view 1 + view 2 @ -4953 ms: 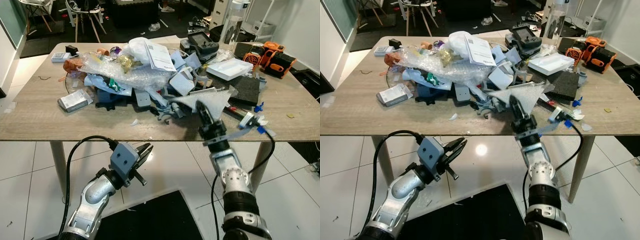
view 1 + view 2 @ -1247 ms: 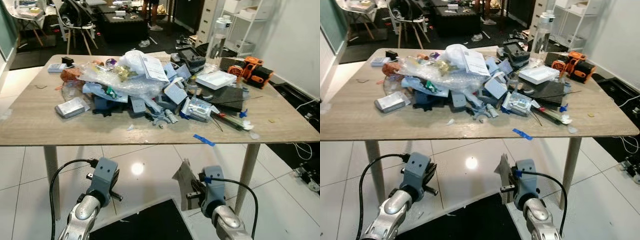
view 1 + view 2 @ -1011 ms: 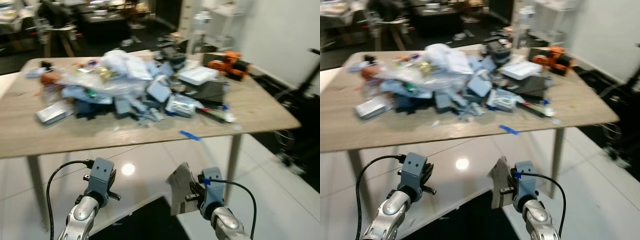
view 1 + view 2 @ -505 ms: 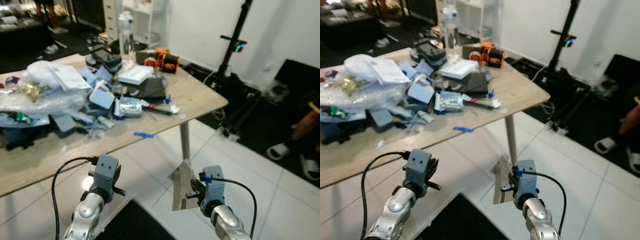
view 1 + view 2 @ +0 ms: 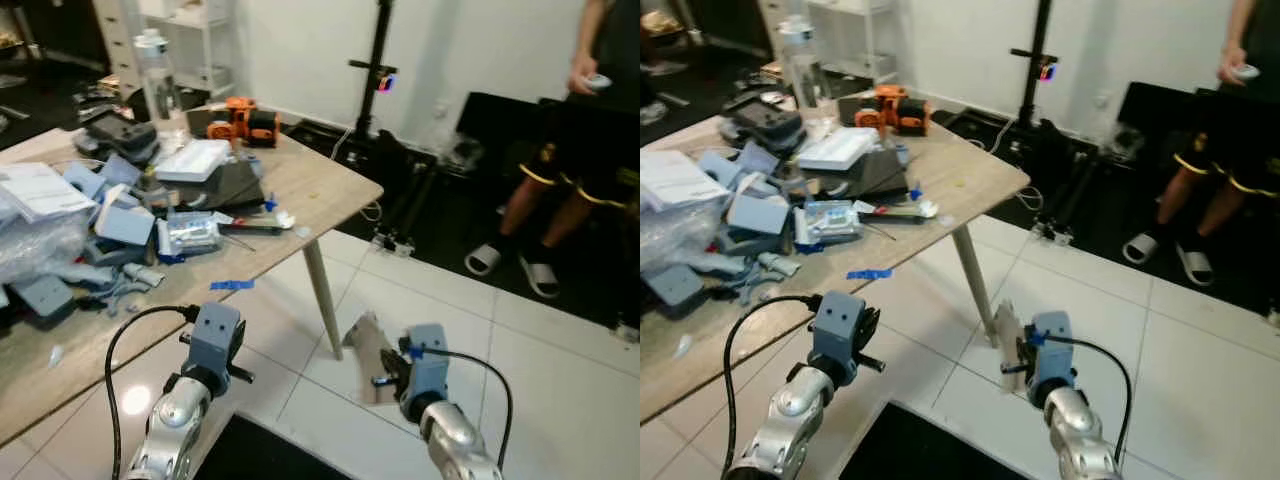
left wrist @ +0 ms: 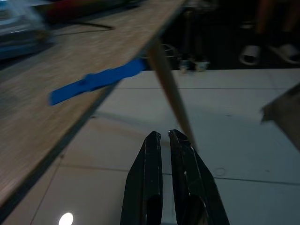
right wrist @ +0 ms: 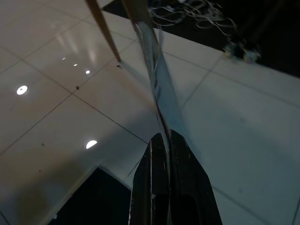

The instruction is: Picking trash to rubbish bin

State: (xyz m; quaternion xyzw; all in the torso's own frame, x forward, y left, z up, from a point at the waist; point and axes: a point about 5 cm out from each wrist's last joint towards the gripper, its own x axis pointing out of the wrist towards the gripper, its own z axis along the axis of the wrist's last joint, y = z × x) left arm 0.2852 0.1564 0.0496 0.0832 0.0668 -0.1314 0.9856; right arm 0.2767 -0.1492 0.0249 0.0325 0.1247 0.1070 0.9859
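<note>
Both arms are held low and bent in front of the body, over white floor tiles (image 5: 560, 360). The right gripper (image 7: 166, 140) has its two black fingers pressed together on a thin sheet of opaque packaging (image 7: 157, 79) material, which stands up edge-on from the fingertips; from the head camera the same sheet (image 5: 366, 345) shows as a greyish flap just left of the right wrist. The left gripper (image 6: 164, 137) carries nothing, fingers nearly touching with just a sliver between them, pointing past the table leg (image 6: 171, 89).

The wooden table (image 5: 320, 190) sits off to the left, cut off by the frame edge, and piled with junk: bubble wrap, grey-blue foam bits (image 5: 125, 225), an orange tool (image 5: 250, 118), a clear bottle (image 5: 156, 70), and a strip of blue tape (image 5: 231, 285) near the edge. A person (image 5: 580, 130) stands at the far right, cropped at the top, holding something small I can't make out. The sheet itself is blurry, so its exact shape is hard to call.
</note>
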